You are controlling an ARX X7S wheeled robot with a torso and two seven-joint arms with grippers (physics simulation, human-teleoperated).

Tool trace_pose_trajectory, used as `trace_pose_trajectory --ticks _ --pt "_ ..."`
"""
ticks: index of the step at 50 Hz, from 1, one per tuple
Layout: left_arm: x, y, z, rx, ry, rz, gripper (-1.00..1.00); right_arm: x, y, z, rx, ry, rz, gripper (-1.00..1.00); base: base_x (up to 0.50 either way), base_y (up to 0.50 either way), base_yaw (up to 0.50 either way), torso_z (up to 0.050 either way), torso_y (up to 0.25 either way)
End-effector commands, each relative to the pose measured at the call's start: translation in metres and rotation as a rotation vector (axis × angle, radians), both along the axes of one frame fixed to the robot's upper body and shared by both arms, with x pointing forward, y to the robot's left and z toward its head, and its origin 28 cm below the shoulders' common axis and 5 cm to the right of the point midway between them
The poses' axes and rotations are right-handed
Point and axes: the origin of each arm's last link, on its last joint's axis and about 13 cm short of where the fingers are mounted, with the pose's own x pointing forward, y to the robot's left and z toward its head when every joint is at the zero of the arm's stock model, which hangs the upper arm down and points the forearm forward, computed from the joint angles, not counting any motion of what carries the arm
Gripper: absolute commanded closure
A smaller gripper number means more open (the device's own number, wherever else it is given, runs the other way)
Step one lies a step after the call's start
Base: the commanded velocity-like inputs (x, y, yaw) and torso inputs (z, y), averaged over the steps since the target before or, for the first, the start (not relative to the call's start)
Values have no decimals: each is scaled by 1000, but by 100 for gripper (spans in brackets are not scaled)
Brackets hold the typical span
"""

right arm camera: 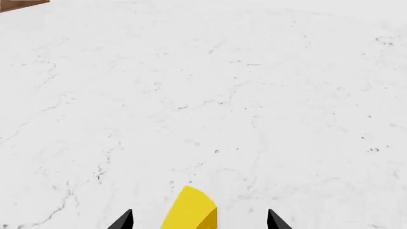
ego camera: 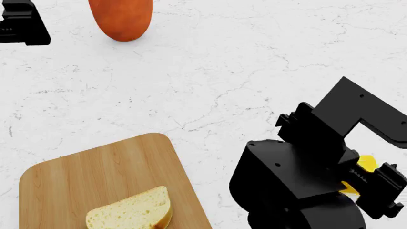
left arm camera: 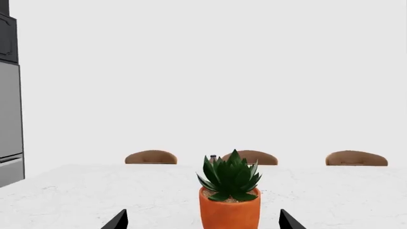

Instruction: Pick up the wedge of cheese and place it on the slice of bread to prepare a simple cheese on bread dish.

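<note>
The yellow wedge of cheese [right arm camera: 190, 210] lies on the white marble table, its tip between the spread fingertips [right arm camera: 124, 221] of my right gripper [right arm camera: 199, 222], which is open and apart from it. In the head view only a sliver of the cheese [ego camera: 365, 164] shows behind my right arm [ego camera: 305, 176]. The slice of bread [ego camera: 130, 212] lies on the wooden cutting board [ego camera: 83, 167] at the near left. My left gripper [left arm camera: 203, 222] is open and empty, facing a potted plant; in the head view it [ego camera: 22, 24] is at the far left.
An orange pot with a green succulent [left arm camera: 230, 202] stands in front of the left gripper. Three chair backs [left arm camera: 150, 157] line the table's far edge. A grey fridge [left arm camera: 9, 124] stands beyond.
</note>
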Motion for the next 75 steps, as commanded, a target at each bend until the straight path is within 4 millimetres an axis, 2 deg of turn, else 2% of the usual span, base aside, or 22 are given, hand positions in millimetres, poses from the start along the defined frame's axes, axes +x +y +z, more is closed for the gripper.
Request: trace_pose_trajectory --ticks 1,13,31,47,51,54,56,58,73,75 --pt "0 0 0 4 -1 0 -100 -5 8 -5 109 59 24 -100 0 0 0 0 0" --pt "0 0 -1 3 -1 0 -100 -5 14 -10 165 71 78 -100 0 0 0 0 0" --pt "-1 0 0 7 0 -5 -100 1 23 -3 188 15 178 -100 0 0 0 0 0" --pt "0 0 0 5 0 -6 -100 1 24 -4 186 20 174 -100 0 0 0 0 0" --pt "0 0 0 3 -5 -11 -100 6 23 -8 256 7 92 -100 0 0 0 0 0" --pt "-1 -1 1 4 -10 -13 -100 11 21 -7 250 8 7 -100 0 0 0 0 0" --pt "-1 -1 0 5 -9 -14 -100 12 23 -7 237 7 14 -100 0 0 0 0 0" --pt "-1 -1 0 6 -10 -15 -100 18 20 -12 227 19 -34 -100 0 0 0 0 0" --pt "-2 -1 1 6 -16 -24 -100 44 42 -36 242 93 -56 -100 0 0 0 0 0" --pt "-2 -1 1 -3 -21 -22 -100 48 43 -39 201 91 -77 -100 0 0 0 0 0"
